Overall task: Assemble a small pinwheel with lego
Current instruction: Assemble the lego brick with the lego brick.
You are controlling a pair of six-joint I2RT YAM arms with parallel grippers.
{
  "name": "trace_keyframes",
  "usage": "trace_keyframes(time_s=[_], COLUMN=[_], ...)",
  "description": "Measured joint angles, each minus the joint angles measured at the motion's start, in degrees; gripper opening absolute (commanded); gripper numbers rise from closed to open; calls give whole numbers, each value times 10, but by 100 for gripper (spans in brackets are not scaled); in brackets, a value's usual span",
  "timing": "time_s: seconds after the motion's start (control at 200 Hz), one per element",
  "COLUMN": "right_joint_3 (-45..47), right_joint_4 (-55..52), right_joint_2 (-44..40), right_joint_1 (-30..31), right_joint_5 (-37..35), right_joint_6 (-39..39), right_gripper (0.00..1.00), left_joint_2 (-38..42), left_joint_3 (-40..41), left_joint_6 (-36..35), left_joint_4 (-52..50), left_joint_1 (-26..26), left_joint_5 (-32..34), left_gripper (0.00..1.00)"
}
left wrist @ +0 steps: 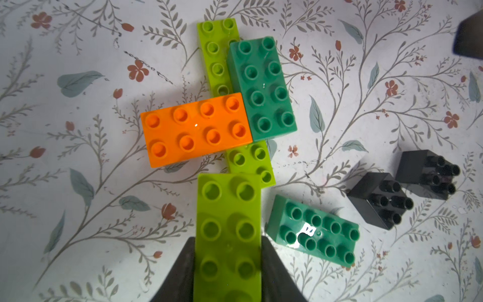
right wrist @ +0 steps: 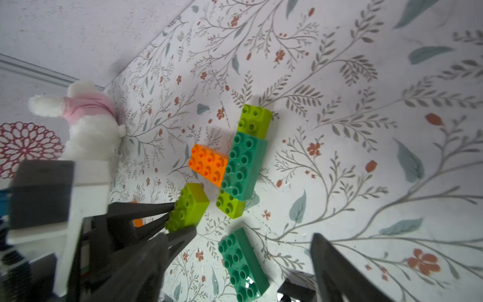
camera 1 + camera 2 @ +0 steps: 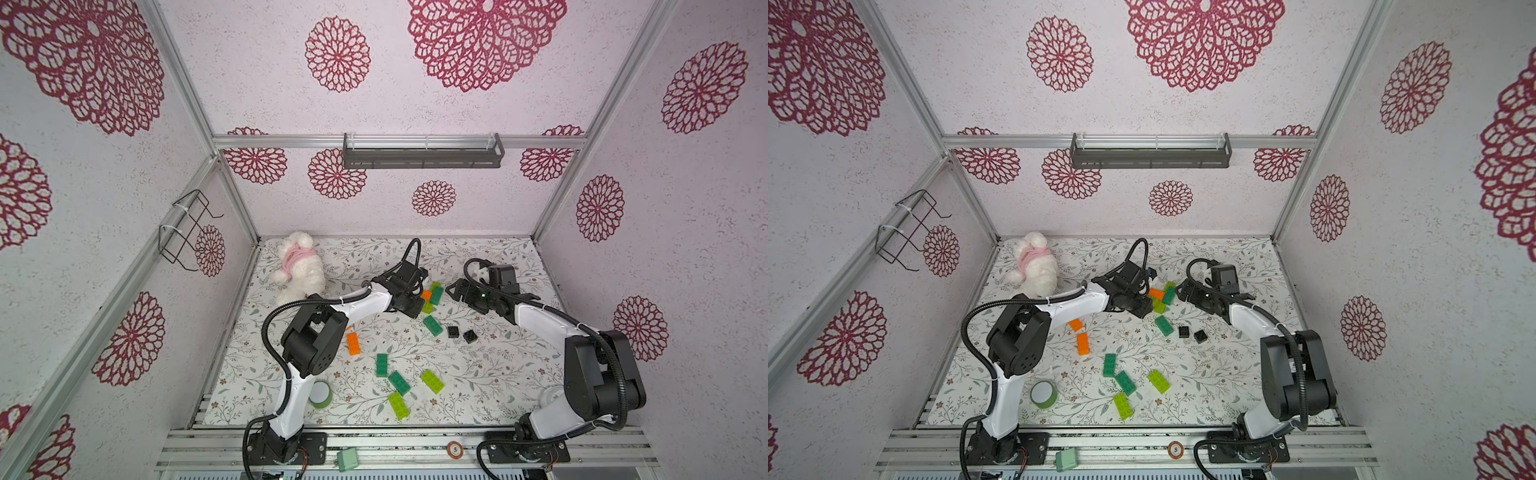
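Observation:
My left gripper (image 1: 227, 238) is shut on a lime green lego brick (image 1: 227, 209), gripped by its long sides. The brick's free end reaches the edge of a partial build. In that build an orange brick (image 1: 196, 128) and a dark green brick (image 1: 261, 89) sit on lime green bricks (image 1: 214, 52) that stick out at both ends. Both top views show the build (image 3: 432, 293) (image 3: 1165, 295) between the two arms. My right gripper (image 2: 243, 261) stands open just right of it. A loose dark green brick (image 2: 243, 266) lies on the mat below its gap, untouched. Two black bricks (image 3: 453, 331) (image 3: 470, 336) lie nearby.
Several loose bricks lie nearer the front: orange (image 3: 353, 344), dark green (image 3: 382, 365) and lime (image 3: 432, 381). A plush toy (image 3: 297, 268) sits at the back left. A green tape roll (image 3: 321, 394) stands by the left arm's base, and a mint-green box (image 3: 347, 459) rests on the front rail.

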State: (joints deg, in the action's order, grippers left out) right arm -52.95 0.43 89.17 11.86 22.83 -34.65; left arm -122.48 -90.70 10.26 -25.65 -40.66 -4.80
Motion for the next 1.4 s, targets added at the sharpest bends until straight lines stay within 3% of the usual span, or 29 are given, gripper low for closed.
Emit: trace_keyframes(time_s=[0.135, 0.19, 0.29, 0.641, 1.401], right_joint_3=[3, 3, 3, -34, -64], right_joint_4=[60, 86, 114, 125, 95], right_joint_2=[25, 45, 81, 147, 163], right_joint_1=[3, 5, 12, 38, 39], right_joint_5=[52, 78, 110, 155, 154], right_joint_6=[-40, -55, -75, -89, -84], right_gripper=[20, 11, 5, 1, 0], left_joint_2=[-11, -17, -23, -33, -39], left_joint_3=[-5, -10, -12, -22, -29], left_joint_6=[1, 1, 2, 9, 33], left_joint_4=[1, 1, 4, 9, 38], left_joint_1=[-9, -13, -19, -25, -33], left_joint_5=[15, 22, 30, 60, 90], left_gripper=[31, 31, 31, 31, 31])
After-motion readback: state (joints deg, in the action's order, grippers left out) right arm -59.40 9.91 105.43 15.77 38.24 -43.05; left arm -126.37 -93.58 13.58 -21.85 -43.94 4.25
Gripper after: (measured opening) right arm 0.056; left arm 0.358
